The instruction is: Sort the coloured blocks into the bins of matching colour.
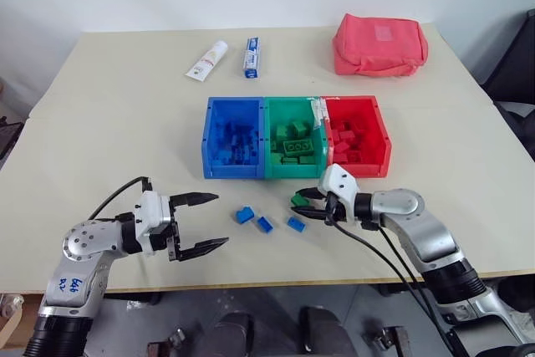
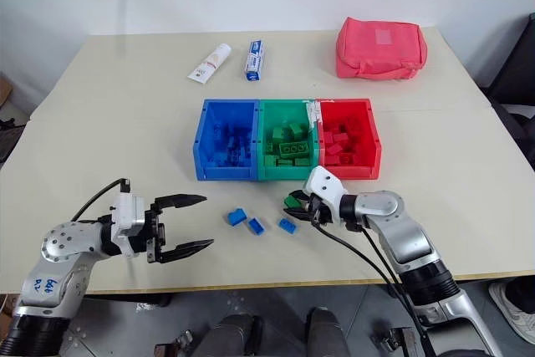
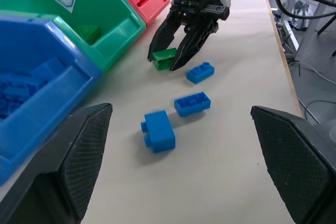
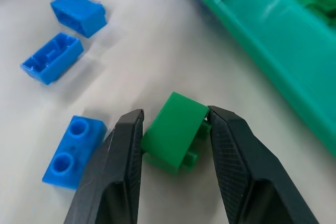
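Beside green bin [image 1: 292, 146]: right gripper [image 4: 173, 153] clamped across green block [image 4: 174, 129] flanks (light, rigid, slick); left gripper [image 1: 199, 223] agape, empty.

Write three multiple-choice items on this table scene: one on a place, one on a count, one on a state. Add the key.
1. Where does the pink fabric pouch lie?
A. inside the red bin
B. beyond the red bin, at the table's far side
C. beside the toothpaste tubes

2. How many blue blocks lie loose on the table?
A. one
B. three
C. five

3. The right end effector is
A. shut on the green block
B. open over the blue bin
C. holding a tube

Key: B, pouch beyond the bins; B, three before the bins; A, fingers clamp it.
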